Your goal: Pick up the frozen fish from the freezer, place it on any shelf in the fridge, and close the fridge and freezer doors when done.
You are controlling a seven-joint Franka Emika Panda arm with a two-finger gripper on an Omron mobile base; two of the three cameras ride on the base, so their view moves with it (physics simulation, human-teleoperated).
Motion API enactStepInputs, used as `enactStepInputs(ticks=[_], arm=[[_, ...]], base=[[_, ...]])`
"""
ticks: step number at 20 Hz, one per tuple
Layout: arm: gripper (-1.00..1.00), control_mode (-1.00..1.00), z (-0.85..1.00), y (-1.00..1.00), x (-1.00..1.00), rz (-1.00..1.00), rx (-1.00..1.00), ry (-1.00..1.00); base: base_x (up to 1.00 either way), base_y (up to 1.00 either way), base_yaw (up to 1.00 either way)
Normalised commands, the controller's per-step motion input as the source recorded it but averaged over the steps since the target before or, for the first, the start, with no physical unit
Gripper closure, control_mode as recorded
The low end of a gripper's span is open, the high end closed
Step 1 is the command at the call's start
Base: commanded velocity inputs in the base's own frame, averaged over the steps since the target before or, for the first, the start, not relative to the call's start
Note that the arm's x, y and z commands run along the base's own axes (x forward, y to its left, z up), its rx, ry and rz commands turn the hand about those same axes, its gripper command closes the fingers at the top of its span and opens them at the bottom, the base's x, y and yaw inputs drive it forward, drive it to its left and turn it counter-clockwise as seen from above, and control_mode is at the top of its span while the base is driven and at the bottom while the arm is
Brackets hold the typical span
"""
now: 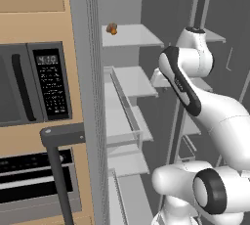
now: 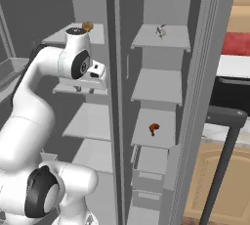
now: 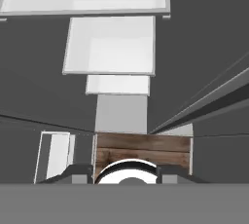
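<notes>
In the left base view, the white arm (image 1: 205,106) rises from 5 o'clock and bends up toward 2 o'clock, into the open grey side-by-side unit. A small round orange-brown lump (image 1: 112,28) sits at 12 o'clock on a broad pale grey shelf (image 1: 134,35). An opened grey door (image 1: 90,72) stands edge-on just left of centre, with a black microwave (image 1: 34,84) at 9 o'clock.

In the right base view, the frozen fish (image 2: 160,31), a tiny slim silvery-grey piece, lies at 1 o'clock on the top short shelf of the narrower freezer (image 2: 161,87). A second orange-brown lump (image 2: 154,129) rests two shelves lower. The gripper (image 2: 97,71) is at 10 o'clock inside the wider fridge (image 2: 88,121), on the far side of the dividing wall from the fish and well apart from it.

In the hand view, the gripper (image 3: 124,172) looks down a stack of pale shelves, with wood floor at 6 o'clock. Its dark fingertips (image 3: 78,170) stand partly apart with nothing between them.

The fish is probably light, rigid and slick with frost, and so slim that it could skate away under a pad. A pinch across its narrow middle, with the fingers coming down close to the shelf, looks the safest hold.
</notes>
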Motion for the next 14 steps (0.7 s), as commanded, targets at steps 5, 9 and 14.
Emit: enactStepInputs(ticks=[5,9,14], arm=[[-1.00,-1.00,0.00,0.00,-0.43,0.00,-0.02,-0.13],[-1.00,-1.00,0.00,0.00,-0.64,0.01,-0.05,-0.21],[-1.00,-1.00,0.00,0.00,-0.62,0.00,-0.02,-0.18]], base=[[0.00,0.00,0.00],[0.00,0.00,0.00],[0.00,0.00,0.00]])
